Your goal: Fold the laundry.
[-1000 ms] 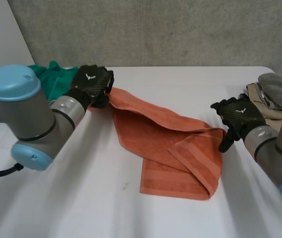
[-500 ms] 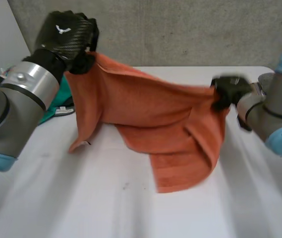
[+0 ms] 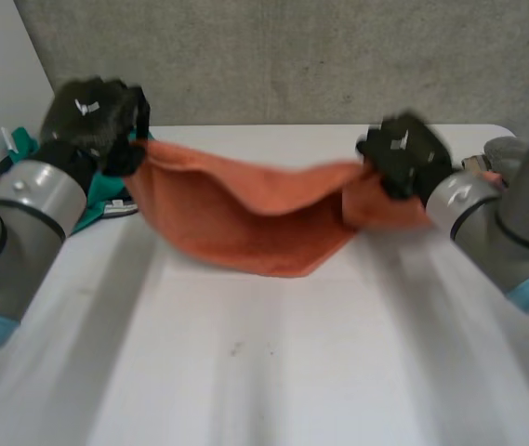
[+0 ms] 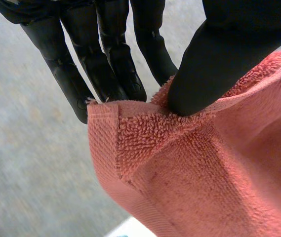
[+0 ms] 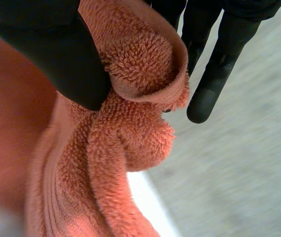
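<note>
White table (image 3: 245, 372), orange towel (image 3: 245, 223) strung in the air over its far half between both hands, middle sagging low; can't tell if the belly touches the tabletop. Left hand (image 3: 92, 116) raised at the towel's left end, thumb (image 4: 219, 64) clamping a hemmed corner against straight fingers (image 4: 105, 59). Right hand (image 3: 402, 153) at the right end, thumb (image 5: 56, 54) pinching a bunched wad of towel edge against its fingers (image 5: 214, 74). Green cloth (image 3: 92, 195) on the table beside the left arm. Grey fabric (image 3: 501, 147) at the table's far right, beside the right arm.
</note>
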Motion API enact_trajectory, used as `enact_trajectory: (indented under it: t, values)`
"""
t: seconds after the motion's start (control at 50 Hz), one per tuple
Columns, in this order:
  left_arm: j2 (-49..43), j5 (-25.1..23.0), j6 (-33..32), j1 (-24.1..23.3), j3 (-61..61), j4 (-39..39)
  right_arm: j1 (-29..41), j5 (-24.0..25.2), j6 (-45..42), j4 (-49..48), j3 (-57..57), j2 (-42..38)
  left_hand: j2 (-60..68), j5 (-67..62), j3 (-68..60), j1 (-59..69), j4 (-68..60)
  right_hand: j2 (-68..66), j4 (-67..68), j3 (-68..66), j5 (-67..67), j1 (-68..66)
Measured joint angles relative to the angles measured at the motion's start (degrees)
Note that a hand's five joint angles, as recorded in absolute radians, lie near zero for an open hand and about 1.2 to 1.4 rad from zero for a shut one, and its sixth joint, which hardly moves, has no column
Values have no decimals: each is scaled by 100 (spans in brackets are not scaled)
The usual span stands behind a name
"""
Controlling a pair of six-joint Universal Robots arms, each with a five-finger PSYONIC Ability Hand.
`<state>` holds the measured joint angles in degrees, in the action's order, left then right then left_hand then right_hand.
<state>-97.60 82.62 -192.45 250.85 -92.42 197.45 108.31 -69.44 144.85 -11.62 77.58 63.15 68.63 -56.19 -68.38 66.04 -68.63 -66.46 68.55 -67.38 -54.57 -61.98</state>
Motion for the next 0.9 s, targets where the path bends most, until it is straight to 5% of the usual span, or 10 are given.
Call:
enact_trajectory:
  t: [0.12,0.18,0.22,0.3,0.62,0.9]
  values:
    - [-20,-10,-4,-24,-406,7,-27,9,-646,913,-94,-676,0,0,0,0,0,235,-372,295,87,60]
    - [-24,-9,-4,-31,-470,5,-39,-29,-995,1131,-164,-838,0,0,0,0,0,1764,-1869,1794,1526,1393]
    - [-21,-4,-7,-42,-512,-6,-47,-109,-1306,1262,-232,-952,0,0,0,0,-1,4092,-4245,4132,3974,3701]
    - [-4,3,-7,-47,-499,-14,-53,-338,-1270,1201,-247,-918,0,0,0,0,-1,4907,-5159,5052,4883,4496]
    - [119,18,6,-57,-400,-15,-603,-1429,2913,1602,1375,1104,0,0,-1,0,-1,4887,-5021,4908,4547,4434]
    - [122,17,20,-68,-372,-8,-525,-1417,4961,1830,1204,465,0,0,0,0,-3,4887,-5021,4908,4546,4434]
